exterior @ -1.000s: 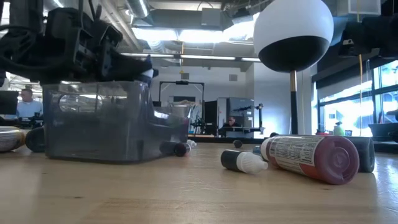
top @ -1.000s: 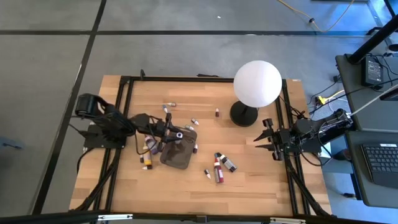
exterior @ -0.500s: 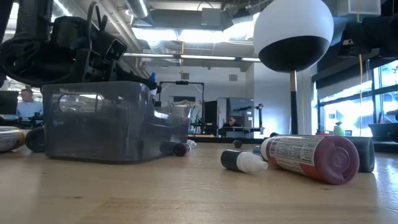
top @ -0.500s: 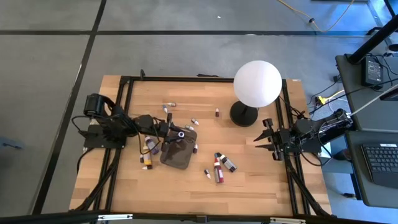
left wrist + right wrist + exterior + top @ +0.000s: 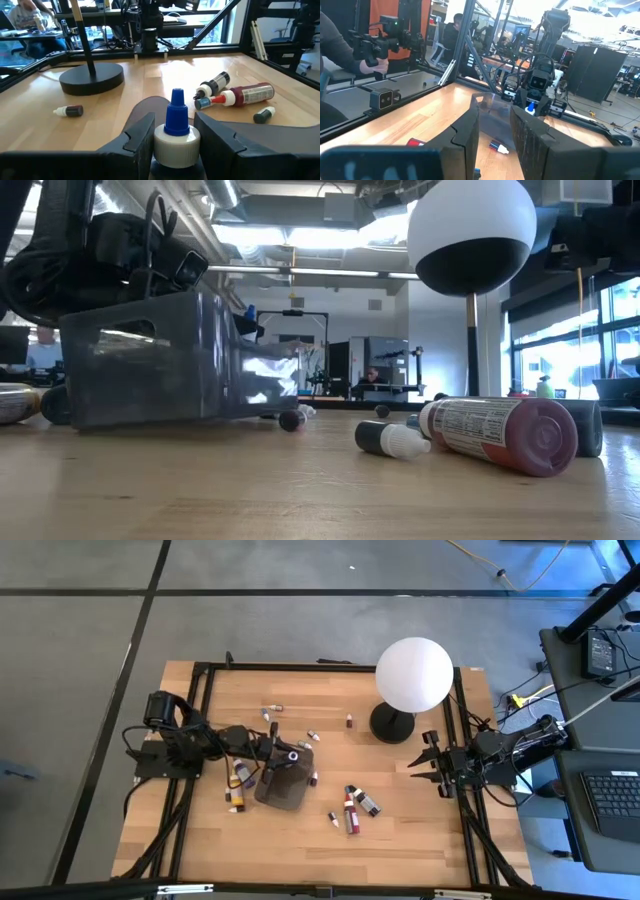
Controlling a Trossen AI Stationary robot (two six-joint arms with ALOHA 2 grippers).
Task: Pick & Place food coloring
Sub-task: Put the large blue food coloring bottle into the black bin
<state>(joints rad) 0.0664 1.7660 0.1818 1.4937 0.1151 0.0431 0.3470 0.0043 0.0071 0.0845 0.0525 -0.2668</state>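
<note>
tray now tilted, left wrist shows blue-capped bottle gripped

Pale, smooth wood-grain tabletop; translucent, glossy grey plastic tray; matt white globe lamp at upper right; glossy plastic food coloring bottles with paper-like labels.

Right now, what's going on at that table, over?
Left pincer holds blue-tipped bottle over tilted tray. Right pincer idle by lamp. More bottles lie loose.
</note>
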